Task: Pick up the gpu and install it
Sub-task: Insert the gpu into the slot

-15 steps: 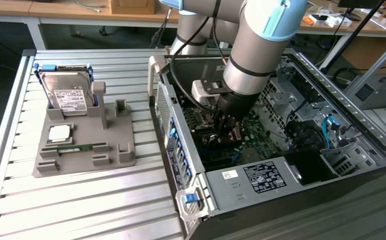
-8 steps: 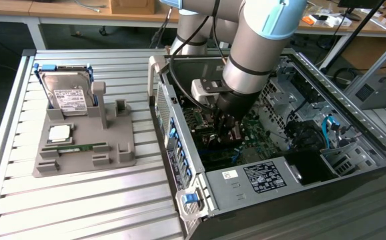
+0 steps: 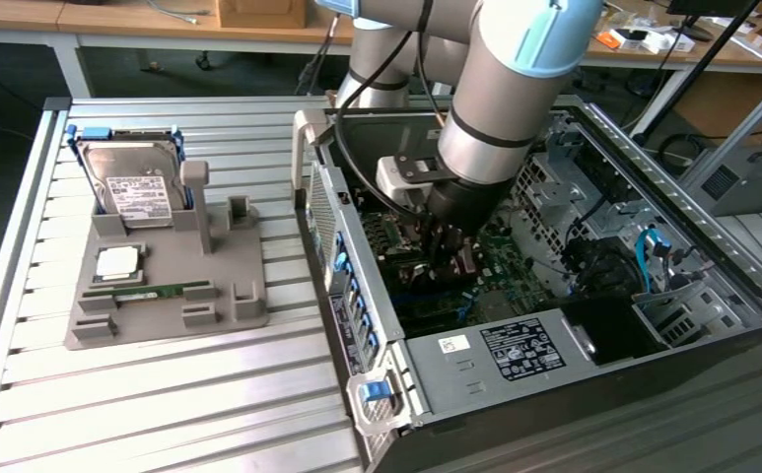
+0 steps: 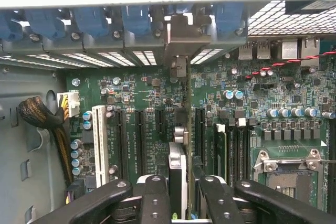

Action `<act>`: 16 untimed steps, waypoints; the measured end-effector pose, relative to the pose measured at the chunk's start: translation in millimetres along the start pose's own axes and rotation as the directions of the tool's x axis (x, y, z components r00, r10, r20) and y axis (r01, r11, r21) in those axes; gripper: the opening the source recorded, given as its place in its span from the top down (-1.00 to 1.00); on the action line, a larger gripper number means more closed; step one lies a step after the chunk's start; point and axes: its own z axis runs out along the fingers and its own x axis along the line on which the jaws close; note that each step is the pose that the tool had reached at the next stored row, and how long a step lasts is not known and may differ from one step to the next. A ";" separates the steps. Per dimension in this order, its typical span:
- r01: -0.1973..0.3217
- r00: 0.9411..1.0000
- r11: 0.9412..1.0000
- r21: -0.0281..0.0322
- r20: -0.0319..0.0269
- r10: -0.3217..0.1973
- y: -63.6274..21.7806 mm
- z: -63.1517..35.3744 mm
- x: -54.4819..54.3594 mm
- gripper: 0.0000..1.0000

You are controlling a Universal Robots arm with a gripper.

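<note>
- The gpu (image 4: pixel 178 174) stands on its thin edge inside the computer case (image 3: pixel 696 251), right over the green motherboard (image 4: pixel 247 108).
- In the wrist view the card runs from between the two black fingers (image 4: pixel 157 200) up to its silver bracket (image 4: pixel 182 34), which sits at the back wall of the case among the blue clips (image 4: pixel 137 20).
- The card lines up with the long black slots (image 4: pixel 140 142) on the motherboard. Whether it is pushed all the way in cannot be told.
- The gripper (image 4: pixel 177 203) has its jaws partly closed, one on each side of the gpu, and they hold it.
- In the exterior view the gripper (image 3: pixel 444 258) reaches down into the open case, with the grey arm (image 3: pixel 519 74) above it.
- A white slot (image 4: pixel 98 145) stands beside the black ones, and the empty processor socket (image 4: pixel 286 174) is off to the other side.
- On the exterior view's left, a grey holder (image 3: pixel 171 296) lies on the ribbed metal tabletop (image 3: pixel 157 404), well apart from the case.
- A silver hard drive (image 3: pixel 137 187) stands upright in the holder, and a small green memory stick (image 3: pixel 157 292) lies flat in it.
</note>
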 end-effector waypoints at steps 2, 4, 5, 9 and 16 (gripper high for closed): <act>0.006 1.000 1.000 0.000 0.000 -0.006 0.1 -1.2 0.0 0.47; 0.006 1.000 1.000 0.000 0.001 -0.006 0.1 -1.2 0.0 0.47; 0.006 1.000 1.000 0.000 0.002 -0.006 0.2 -1.2 0.0 0.47; 0.006 1.000 1.000 0.000 0.007 -0.006 0.1 -0.2 0.0 0.47; 0.008 1.000 1.000 0.000 0.008 -0.008 0.1 1.4 0.0 0.47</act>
